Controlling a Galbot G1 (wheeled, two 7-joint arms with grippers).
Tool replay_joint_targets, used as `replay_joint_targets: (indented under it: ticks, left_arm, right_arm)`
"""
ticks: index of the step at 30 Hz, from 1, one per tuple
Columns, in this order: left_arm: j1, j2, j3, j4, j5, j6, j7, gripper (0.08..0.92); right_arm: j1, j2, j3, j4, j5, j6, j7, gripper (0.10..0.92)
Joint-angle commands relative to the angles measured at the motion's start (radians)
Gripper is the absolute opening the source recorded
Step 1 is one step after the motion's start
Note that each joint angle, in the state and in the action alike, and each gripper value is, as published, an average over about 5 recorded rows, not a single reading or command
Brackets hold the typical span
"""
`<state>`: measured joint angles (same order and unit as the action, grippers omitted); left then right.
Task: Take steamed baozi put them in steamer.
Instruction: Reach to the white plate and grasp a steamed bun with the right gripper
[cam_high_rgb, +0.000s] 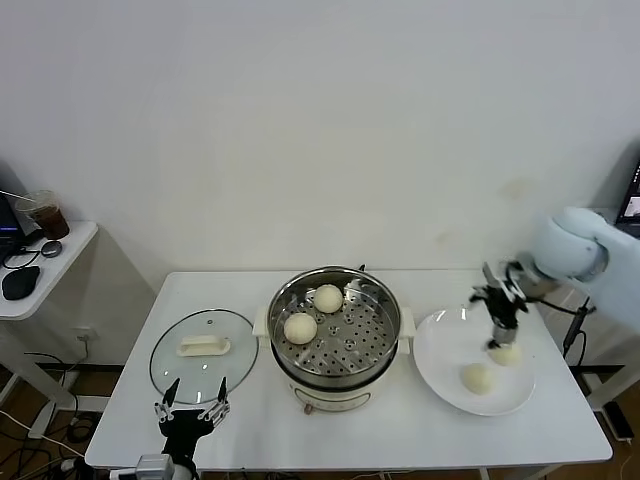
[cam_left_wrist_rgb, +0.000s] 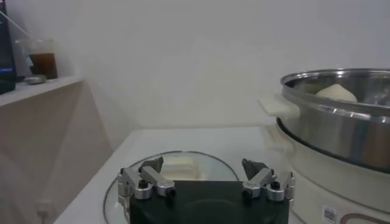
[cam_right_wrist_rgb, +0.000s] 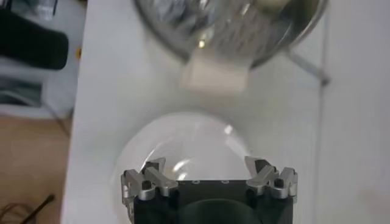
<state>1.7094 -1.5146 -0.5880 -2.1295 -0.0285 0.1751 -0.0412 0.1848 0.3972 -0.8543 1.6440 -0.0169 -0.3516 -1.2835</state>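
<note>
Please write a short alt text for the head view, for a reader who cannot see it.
The open right gripper hangs over a baozi on the white plate, beside a second baozi. Two more lie in the steamer; the open left gripper waits near the glass lid.

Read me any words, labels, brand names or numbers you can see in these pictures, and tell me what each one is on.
No text can be read anywhere.
Small sticker with a square code on the steamer base: too small and blurred to read.
Small mark low on the steamer's front in the head view: too small to read.
Glass lid, plate and steamed baozi: no lettering visible.
</note>
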Motion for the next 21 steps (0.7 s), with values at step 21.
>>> replay_joint_targets:
  ticks: [21]
  left_arm:
    - [-0.013, -0.003, -0.004, 0.056, 0.026, 0.001, -0.001, 0.823]
  right_arm:
    - [-0.47, 0.183, 0.324, -0.312, -0.262, 0.143, 0.044, 0.823]
